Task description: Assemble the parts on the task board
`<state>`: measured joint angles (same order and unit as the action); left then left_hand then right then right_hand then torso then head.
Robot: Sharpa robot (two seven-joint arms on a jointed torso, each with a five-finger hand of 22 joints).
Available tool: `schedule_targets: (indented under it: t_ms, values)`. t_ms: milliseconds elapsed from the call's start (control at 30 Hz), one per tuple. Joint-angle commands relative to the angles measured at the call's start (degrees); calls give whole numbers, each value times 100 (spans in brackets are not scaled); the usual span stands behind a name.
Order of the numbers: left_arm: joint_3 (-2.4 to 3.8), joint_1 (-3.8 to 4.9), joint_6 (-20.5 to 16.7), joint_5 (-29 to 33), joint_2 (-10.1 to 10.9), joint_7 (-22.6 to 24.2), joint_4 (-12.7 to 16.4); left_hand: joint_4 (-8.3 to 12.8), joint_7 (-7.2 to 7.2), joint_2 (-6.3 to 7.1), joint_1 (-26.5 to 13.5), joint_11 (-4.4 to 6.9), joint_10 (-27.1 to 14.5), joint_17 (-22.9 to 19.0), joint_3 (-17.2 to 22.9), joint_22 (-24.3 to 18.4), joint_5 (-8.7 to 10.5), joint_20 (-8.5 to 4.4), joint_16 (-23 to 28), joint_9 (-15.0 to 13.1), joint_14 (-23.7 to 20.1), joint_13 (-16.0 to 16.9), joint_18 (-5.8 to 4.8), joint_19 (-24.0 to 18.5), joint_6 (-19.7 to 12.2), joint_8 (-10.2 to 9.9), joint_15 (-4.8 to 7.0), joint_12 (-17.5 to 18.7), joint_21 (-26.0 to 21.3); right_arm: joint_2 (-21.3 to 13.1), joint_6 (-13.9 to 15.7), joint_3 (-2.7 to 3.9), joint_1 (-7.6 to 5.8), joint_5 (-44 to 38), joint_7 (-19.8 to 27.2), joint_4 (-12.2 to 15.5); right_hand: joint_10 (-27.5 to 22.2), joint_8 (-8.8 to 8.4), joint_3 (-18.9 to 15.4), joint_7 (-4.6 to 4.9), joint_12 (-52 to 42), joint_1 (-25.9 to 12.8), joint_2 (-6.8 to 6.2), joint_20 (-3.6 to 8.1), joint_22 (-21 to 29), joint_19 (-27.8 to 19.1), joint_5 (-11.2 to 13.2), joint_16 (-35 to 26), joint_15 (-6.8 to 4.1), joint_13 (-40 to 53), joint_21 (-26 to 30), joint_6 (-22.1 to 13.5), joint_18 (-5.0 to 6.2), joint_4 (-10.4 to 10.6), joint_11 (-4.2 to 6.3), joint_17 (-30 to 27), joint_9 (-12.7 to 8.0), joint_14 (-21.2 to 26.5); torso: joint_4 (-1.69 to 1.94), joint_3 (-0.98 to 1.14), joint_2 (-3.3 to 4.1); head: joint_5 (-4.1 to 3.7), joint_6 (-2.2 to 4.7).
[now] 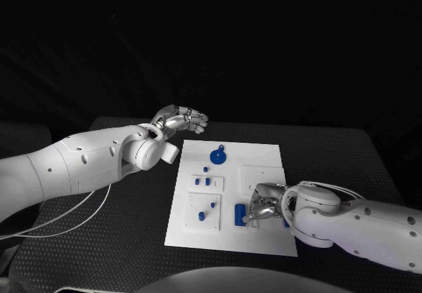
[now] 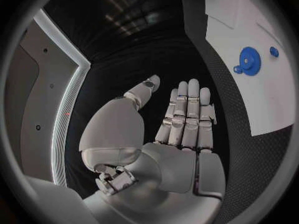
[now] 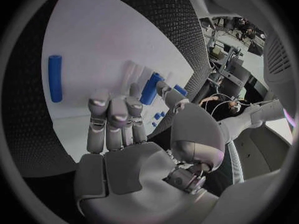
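Seemingly early yet: loose parts lie on the task board [image 1: 264, 152], right hand [image 1: 264, 206] empty near a blue cylinder [image 3: 151, 88] (left hand [image 1: 180, 119] empty, fingers apart).

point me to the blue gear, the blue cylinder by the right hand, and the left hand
blue gear [image 1: 218, 157], head view, centre of the disc.
blue cylinder [image 1: 240, 213], head view, middle of its length.
left hand [image 1: 182, 119], head view, middle of the curled fingers, raised past the task board's far corner.
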<state>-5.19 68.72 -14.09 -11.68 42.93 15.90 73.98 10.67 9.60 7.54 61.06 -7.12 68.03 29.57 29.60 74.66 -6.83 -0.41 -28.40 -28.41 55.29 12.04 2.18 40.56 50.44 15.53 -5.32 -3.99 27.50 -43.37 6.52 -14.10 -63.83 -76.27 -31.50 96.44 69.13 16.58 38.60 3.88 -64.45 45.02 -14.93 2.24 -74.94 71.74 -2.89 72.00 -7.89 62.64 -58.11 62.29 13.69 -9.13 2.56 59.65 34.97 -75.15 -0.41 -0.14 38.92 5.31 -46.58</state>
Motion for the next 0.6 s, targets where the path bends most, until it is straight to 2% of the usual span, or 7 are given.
schedule_targets:
  t_ms: [33,167,267,333,433,533,600]
  values:
    - [4,6,65,25,-3,40,7,-37,4,-4,-53,3,-36,7,3,8,2,14,31,6,46,-7,0,18,-54,38,-14,-8,-33,-77,-11,-6,13,315,84,51,24,9,-22,7,38,-52,-110,27,-29,1,9,-41,-23,7,20,-18,131,62,-16,4,30,3,-4,3,0,-8,0]
    - [3,6,59,25,1,41,-4,-38,4,-4,-53,3,-36,8,4,9,2,14,32,6,46,-7,1,18,-54,39,-14,-8,-34,-286,121,10,-18,483,141,143,9,-8,-77,15,49,-153,-146,27,-29,-9,9,-48,-18,13,27,-42,131,121,-24,2,28,6,-8,7,-1,-26,22]
    - [3,6,54,25,11,42,-8,-39,4,-4,-53,3,-36,10,3,10,2,14,34,6,46,-8,1,18,-53,39,-14,-8,-35,-507,169,113,-129,558,172,168,-7,-54,-95,41,57,-174,-143,37,-28,-17,8,-56,-5,19,36,-132,131,143,-48,1,21,8,-13,10,-2,-64,63]
    - [3,6,57,25,9,44,-7,-39,4,-3,-53,3,-36,11,3,10,2,14,35,7,46,-8,1,18,-53,39,-14,-8,-36,-617,158,150,-202,715,182,160,-6,-56,-84,45,57,-154,-125,42,-28,-16,8,-57,-1,21,36,-140,131,143,-52,1,25,7,-22,12,-3,-76,81]
    - [3,6,67,25,2,48,-8,-39,4,-2,-53,3,-36,13,3,11,2,14,36,7,47,-8,1,18,-53,40,-14,-8,-36,-822,30,183,-348,899,186,124,9,-87,-57,69,45,-77,-77,52,-30,-8,8,-56,17,31,32,-209,131,130,-76,3,26,1,-22,14,-2,-114,118]
    - [3,5,56,25,6,48,-16,-40,3,-2,-54,3,-35,14,2,12,3,14,37,7,47,-8,1,18,-52,40,-14,-9,-37,-970,-90,192,-412,900,149,98,20,-81,-55,74,36,-25,-27,56,-34,-1,8,-51,26,38,25,-210,131,110,-82,7,39,-4,-18,17,-3,-160,139]
    - [2,5,59,25,6,48,-21,-41,3,-2,-55,3,-35,15,2,13,3,14,38,7,47,-8,0,19,-52,41,-14,-9,-38,-1088,-200,193,-436,849,79,98,29,-73,-49,74,28,39,58,60,-38,4,8,-46,28,44,18,-206,131,76,-83,11,52,-7,-22,22,-4,-177,154]
